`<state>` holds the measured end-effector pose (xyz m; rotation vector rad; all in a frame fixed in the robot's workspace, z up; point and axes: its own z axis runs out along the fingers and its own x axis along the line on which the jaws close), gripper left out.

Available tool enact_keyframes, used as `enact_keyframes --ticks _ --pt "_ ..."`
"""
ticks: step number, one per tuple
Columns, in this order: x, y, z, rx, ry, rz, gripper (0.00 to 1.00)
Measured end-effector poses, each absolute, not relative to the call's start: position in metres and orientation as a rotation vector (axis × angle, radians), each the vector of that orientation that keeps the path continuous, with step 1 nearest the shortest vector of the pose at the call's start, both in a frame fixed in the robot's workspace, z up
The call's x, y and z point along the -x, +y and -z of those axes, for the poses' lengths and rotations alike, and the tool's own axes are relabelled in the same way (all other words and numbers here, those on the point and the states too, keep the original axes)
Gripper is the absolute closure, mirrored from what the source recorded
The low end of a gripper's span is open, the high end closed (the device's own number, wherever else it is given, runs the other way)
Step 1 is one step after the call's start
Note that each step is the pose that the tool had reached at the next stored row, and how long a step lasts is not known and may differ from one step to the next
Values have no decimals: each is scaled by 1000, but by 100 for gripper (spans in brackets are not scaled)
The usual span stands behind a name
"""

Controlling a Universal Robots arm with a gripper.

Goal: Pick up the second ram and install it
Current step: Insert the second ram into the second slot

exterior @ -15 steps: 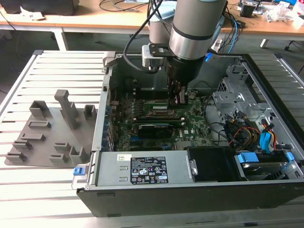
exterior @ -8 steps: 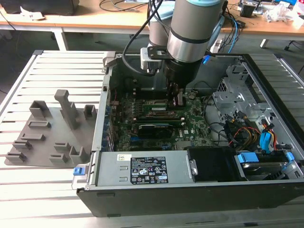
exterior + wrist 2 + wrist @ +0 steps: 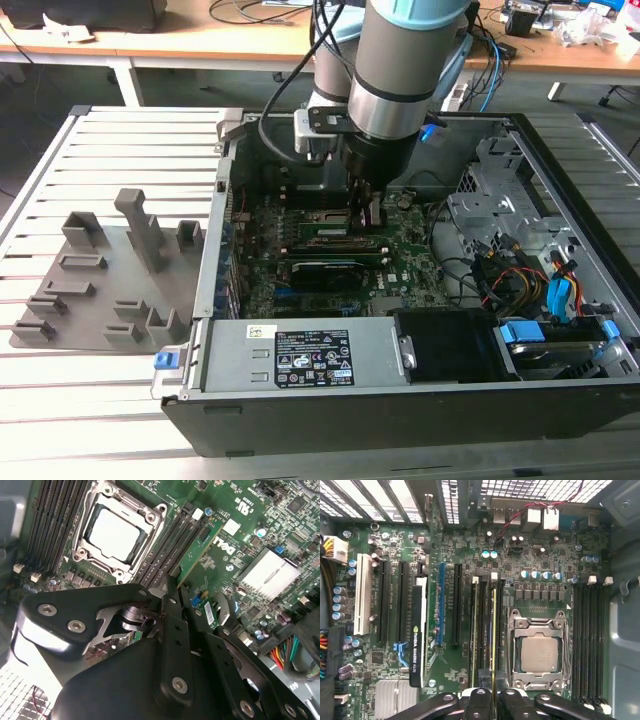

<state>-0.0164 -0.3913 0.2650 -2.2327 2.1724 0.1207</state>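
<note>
Second ram [image 3: 493, 630] is being held edge-down by closed jaws over its motherboard slot [image 3: 499, 630], aligned for seating.

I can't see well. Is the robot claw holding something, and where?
Yes. The gripper pinches the thin green memory stick near its middle, over the slots beside the square chip.

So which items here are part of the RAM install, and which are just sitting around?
In the job:
- second ram, held on edge in the gripper, over the memory slots beside the processor socket

Lying about:
- black card in its slot
- grey holder blocks outside the case
- power supply
</note>
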Motion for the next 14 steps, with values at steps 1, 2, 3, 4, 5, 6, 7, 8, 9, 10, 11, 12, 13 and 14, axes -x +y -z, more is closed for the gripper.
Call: enact_keyframes --ticks 1,2,3,4,5,6,7,8,9,10,11,12,13,14 --pt "18 -391 -262 2232 2173 -121 86" --pt "22 -391 -259 2233 2172 -121 86" --pt "26 -391 -255 2236 2169 -121 86" --pt "27 -391 -253 2237 2168 -121 86" --pt "27 -391 -251 2238 2167 -121 86" --pt "27 -391 -248 2238 2167 -121 86" --pt "27 -391 -245 2238 2167 -121 86" --pt "27 -390 -243 2238 2167 -121 86" --pt "27 -390 -241 2238 2167 -121 86" --pt "27 -390 -240 2238 2167 -121 86" --pt "27 -390 -238 2238 2167 -121 86" --pt "27 -389 -236 2238 2167 -121 86" --pt "27 -389 -235 2238 2167 -121 86" --pt "27 -388 -234 2238 2167 -121 86"
